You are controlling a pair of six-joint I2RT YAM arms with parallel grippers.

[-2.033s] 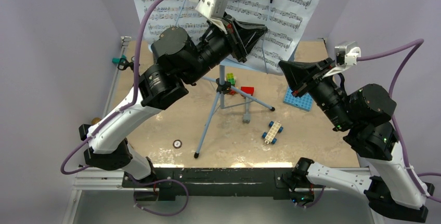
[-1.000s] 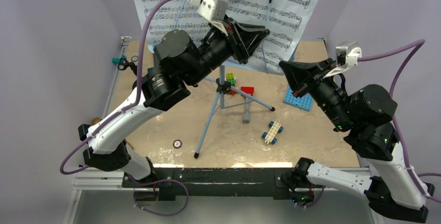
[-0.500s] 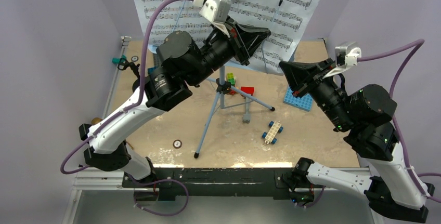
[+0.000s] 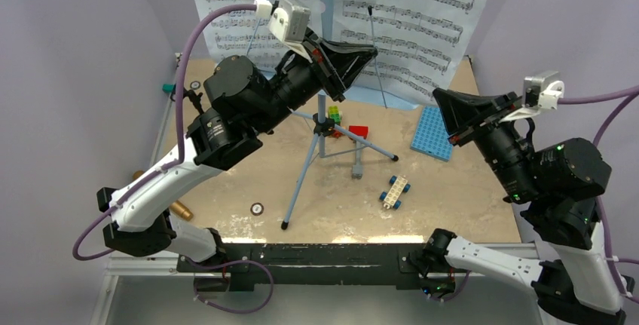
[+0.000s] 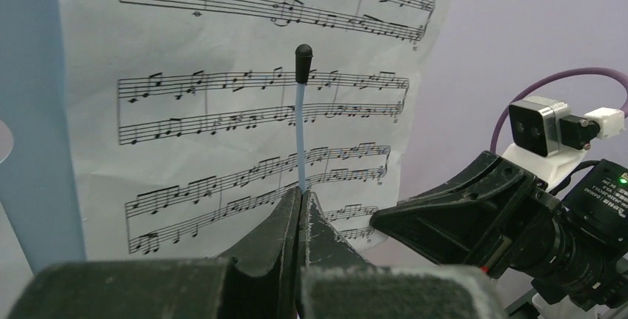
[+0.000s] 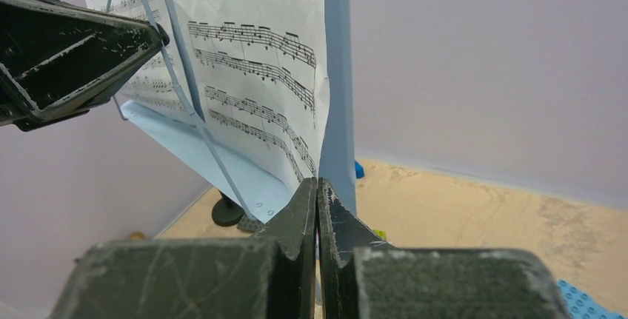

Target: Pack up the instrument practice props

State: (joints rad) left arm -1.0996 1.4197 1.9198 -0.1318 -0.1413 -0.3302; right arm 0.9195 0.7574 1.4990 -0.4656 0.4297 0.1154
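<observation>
The light-blue music stand (image 4: 304, 170) stands on its tripod mid-table, and two white sheet-music pages (image 4: 411, 8) rest on its desk at the back. My left gripper (image 4: 371, 51) is raised in front of the pages. It is shut on the desk's thin blue page-holder arm (image 5: 300, 134), which rises from between its fingertips. My right gripper (image 4: 439, 97) is shut at the desk's lower right corner (image 6: 337, 149), where the page's corner meets its tips. A gold-brown microphone (image 4: 179, 210) lies by the left arm's base. The black round base of the mic stand (image 6: 228, 210) shows under the desk.
A blue studded baseplate (image 4: 431, 133) lies right of the tripod. A blue-and-white brick car (image 4: 394, 189) sits in front of it. Green, yellow and red bricks (image 4: 354, 130) lie behind the tripod hub. A small disc (image 4: 257, 208) lies near the front edge. Lilac walls close in both sides.
The left gripper has closed on the page-holder arm. The left arm has drawn back slightly to the left and the right arm has moved right. The right page has shifted right.
</observation>
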